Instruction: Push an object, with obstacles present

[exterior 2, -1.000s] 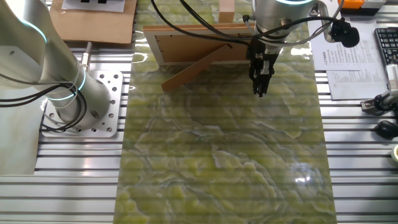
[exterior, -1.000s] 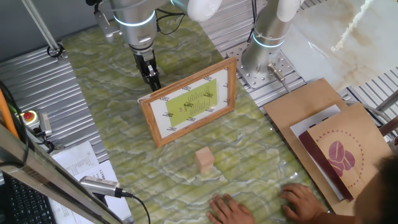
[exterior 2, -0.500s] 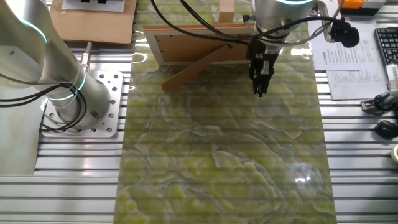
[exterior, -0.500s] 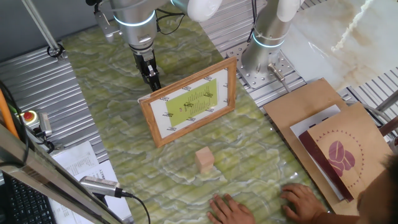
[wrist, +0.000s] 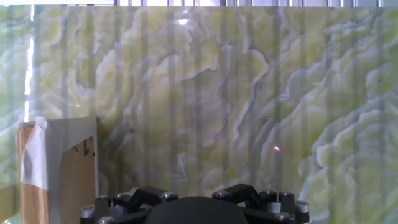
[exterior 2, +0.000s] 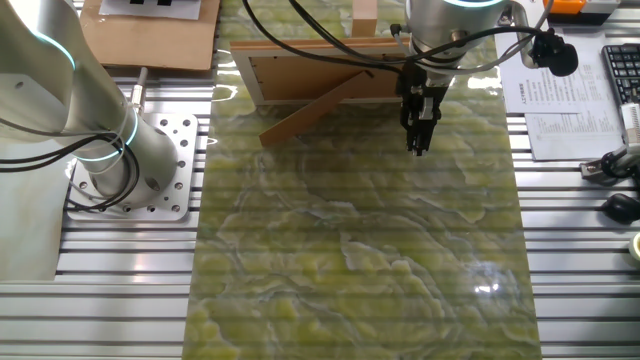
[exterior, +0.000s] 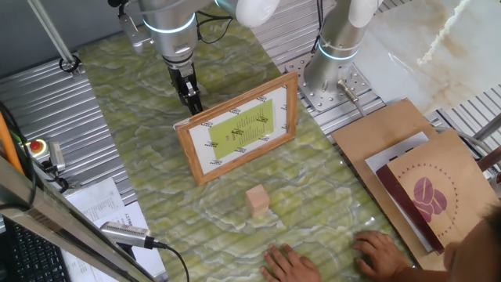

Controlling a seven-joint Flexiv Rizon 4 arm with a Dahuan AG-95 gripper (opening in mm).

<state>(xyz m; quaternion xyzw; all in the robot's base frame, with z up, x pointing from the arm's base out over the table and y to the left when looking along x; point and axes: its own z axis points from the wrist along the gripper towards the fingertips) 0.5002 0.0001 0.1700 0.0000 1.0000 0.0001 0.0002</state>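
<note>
The block (exterior: 257,200) stands on the green marbled tabletop (exterior: 125,117), in front of the frame (exterior: 239,129) and apart from it, on the side away from the arm. In the other fixed view we see only the top of the block (exterior 2: 364,12), behind the frame's upper edge. The frame stands tilted, and we see its back (exterior 2: 300,72) with a wooden strut (exterior 2: 310,112) that leans on the tabletop. Our hand (exterior: 192,102) hangs behind the frame, near its corner, pointing down; we cannot tell if it touches the frame. In the other fixed view the hand (exterior 2: 417,140) shows its fingers close together, narrow, holding nothing. In the hand view a part of the frame's back (wrist: 59,168) is at the lower left. Two human hands (exterior: 293,265) rest on the tabletop's near edge. A brown board (exterior: 415,172) with a book lies to the right.
</note>
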